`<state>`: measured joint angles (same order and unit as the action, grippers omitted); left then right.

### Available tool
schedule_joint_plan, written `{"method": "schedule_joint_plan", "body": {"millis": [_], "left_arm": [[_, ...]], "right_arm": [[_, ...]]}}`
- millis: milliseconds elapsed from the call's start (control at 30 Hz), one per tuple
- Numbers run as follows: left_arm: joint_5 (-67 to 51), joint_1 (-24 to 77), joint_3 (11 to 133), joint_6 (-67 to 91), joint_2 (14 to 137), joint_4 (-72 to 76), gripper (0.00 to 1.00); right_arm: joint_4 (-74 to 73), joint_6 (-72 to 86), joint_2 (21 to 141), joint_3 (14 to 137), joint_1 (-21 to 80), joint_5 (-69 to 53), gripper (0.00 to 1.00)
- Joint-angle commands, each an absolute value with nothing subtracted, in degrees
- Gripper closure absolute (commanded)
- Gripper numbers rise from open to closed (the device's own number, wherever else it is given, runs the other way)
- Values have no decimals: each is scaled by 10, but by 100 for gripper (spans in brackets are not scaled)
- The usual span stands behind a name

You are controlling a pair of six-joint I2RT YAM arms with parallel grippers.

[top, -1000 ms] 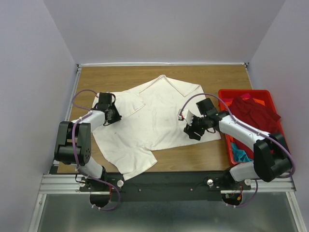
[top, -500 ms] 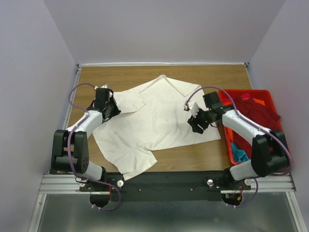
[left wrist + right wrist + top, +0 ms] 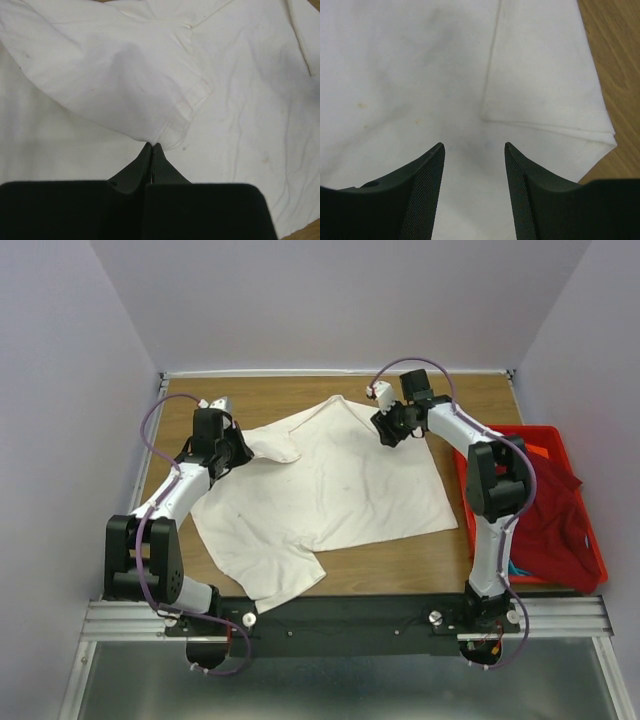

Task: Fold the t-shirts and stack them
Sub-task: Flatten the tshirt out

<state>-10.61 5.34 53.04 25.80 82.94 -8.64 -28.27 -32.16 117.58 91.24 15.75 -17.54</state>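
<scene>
A cream-white t-shirt (image 3: 330,490) lies spread on the wooden table. My left gripper (image 3: 236,450) is shut on the hem of the shirt's left sleeve (image 3: 165,125), and its fingertips (image 3: 152,146) pinch the cloth edge. My right gripper (image 3: 388,428) is open over the shirt's folded-over far right hem corner. Its jaws (image 3: 473,146) stand apart just above the cloth and hold nothing. A dark red t-shirt (image 3: 548,510) lies in the red crate, with a bit of orange cloth (image 3: 536,451) behind it and a sliver of teal cloth (image 3: 514,567) at the near end.
The red plastic crate (image 3: 478,430) stands at the table's right edge. Bare wood (image 3: 250,395) shows behind the shirt and at the near right (image 3: 400,565). White walls enclose the table on three sides.
My right arm has swung from the shirt's right hem to its folded-over far right hem corner, still open. My left gripper has moved a little farther back with the sleeve in it.
</scene>
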Motion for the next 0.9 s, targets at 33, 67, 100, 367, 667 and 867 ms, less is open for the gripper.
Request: {"method": "schedule_joint_plan", "body": {"millis": [33,67,100,367,667,867], "left_arm": [[-146,52,555,239,830,-69,100],[-148,53,556,237,831,-68,100],[-149,52,558,237,833,-68,100],[-164,47,562,235,843,-62,100],[-170,46,562,238,846,-59,100],[-163,37,565,250,842,-55,100]], "right_arm": [[-312,-298,1248,1016,157,-156,43],[-315,-296,1257,1029,156,-156,44],[-322,-292,1273,1038,157,-156,45],[-337,-272,1325,1089,158,-163,48],[-342,-268,1343,1079,158,-159,55],[-343,-270,1339,1091,158,-138,82]]}}
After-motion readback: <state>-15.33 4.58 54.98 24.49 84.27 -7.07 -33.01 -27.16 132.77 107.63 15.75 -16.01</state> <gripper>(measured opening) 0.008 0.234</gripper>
